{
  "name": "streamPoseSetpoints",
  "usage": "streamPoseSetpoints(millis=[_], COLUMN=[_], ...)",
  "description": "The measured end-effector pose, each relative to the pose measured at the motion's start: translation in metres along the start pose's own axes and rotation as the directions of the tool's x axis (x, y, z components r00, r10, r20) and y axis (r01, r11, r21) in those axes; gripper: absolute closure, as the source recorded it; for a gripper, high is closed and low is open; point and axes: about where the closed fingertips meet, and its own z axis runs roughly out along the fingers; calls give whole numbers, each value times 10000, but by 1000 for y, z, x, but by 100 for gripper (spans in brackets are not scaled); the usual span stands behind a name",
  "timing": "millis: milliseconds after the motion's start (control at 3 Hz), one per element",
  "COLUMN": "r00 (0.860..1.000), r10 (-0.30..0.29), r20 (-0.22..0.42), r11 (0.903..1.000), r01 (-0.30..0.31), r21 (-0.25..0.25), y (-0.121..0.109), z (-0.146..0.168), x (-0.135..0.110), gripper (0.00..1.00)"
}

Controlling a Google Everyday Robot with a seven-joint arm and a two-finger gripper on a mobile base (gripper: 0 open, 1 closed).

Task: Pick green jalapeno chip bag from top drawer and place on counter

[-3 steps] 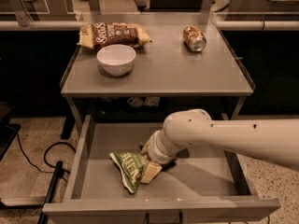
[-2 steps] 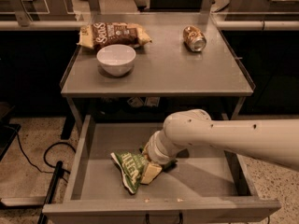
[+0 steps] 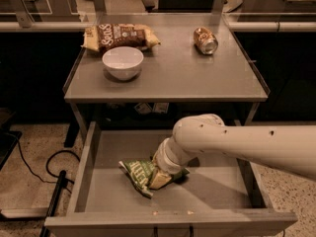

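Observation:
The green jalapeno chip bag (image 3: 137, 172) lies crumpled on the floor of the open top drawer (image 3: 94, 191), left of its middle. My gripper (image 3: 159, 177) reaches down into the drawer from the right and is shut on the bag's middle, with a pale fingertip (image 3: 162, 180) lying across it. The bag still rests on the drawer bottom. My white arm (image 3: 237, 144) crosses the back of the drawer's right half. The counter (image 3: 197, 75) stands directly above the drawer.
On the counter are a white bowl (image 3: 123, 62), a longer brown-and-yellow snack bag (image 3: 120, 35) behind it, and a can (image 3: 205, 40) lying on its side at the back right. Cables (image 3: 34, 169) trail on the floor at the left.

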Motion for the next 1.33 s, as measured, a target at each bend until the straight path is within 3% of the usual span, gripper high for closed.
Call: streamPoseSetpoints(millis=[333,667,1000,1333], r00=[10000,9979,9763,9668], r10=[0,525,1536,2105], r20=[0,-386,-1522,-1451], r11=[10000,9970,9722,9447], r01=[0,-501,-1218,-1630], r21=[0,591,2000,2845], y=[0,-4,-11,-14], z=[-2,-29,-105,-145], x=[-1,3,23,10], gripper=[100,100,100,100])
